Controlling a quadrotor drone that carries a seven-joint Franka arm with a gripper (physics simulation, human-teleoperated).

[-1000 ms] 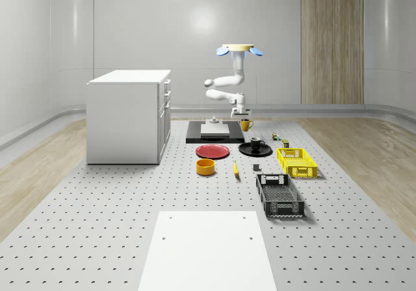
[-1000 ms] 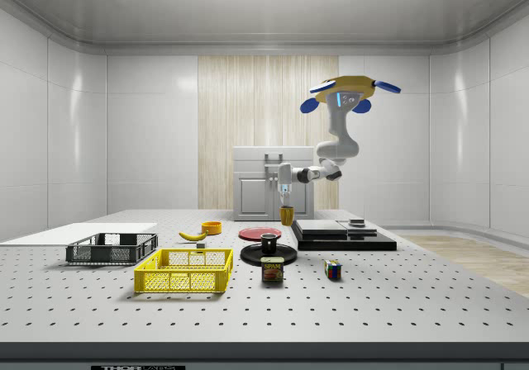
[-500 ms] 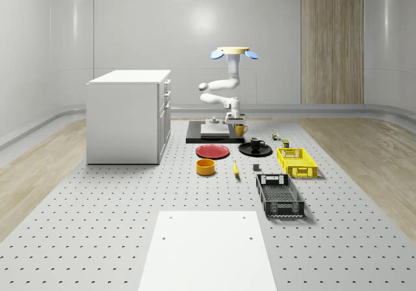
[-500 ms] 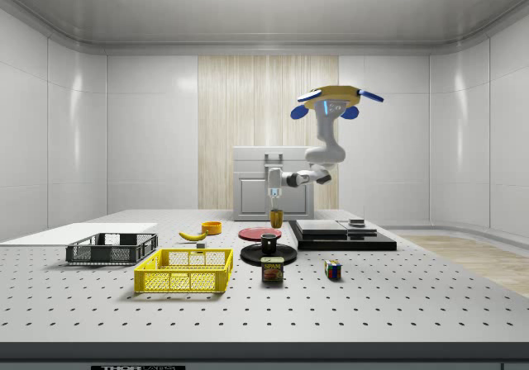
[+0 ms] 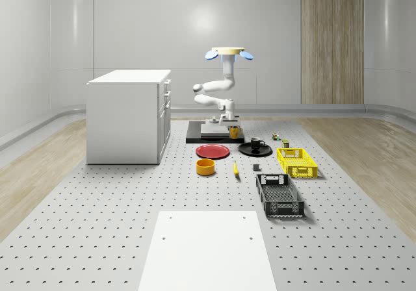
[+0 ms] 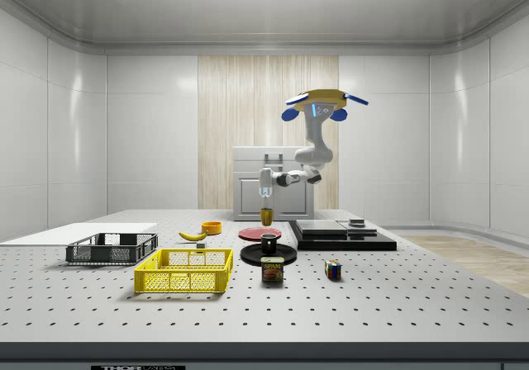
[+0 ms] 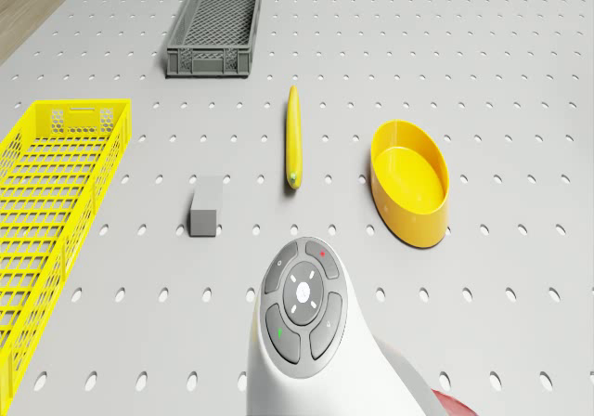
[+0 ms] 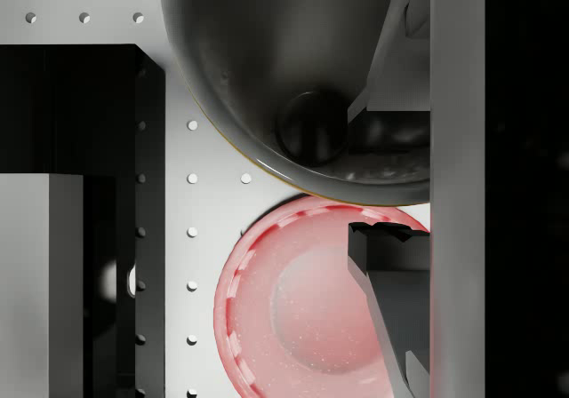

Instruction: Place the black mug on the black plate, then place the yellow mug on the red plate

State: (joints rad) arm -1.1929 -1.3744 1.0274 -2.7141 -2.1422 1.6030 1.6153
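Overhead, the drone point(image 5: 227, 52) hovers behind the red plate point(image 5: 212, 151), its gripper point(image 5: 233, 127) clamped on the yellow mug point(image 5: 234, 133); sidelong, the mug hangs apparently above that plate point(image 6: 259, 233), the black mug point(image 6: 269, 242) sitting on the black plate point(image 6: 250, 256).

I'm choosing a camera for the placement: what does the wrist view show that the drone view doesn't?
Wrist view: the yellow mug gripped by the end effector, partly over the round red plate, beside a black slab. Drone view: yellow banana, yellow bowl, small grey block, yellow crate, grey crate. Both: perforated table, red plate's edge. The drone hovers above the slab's edge.
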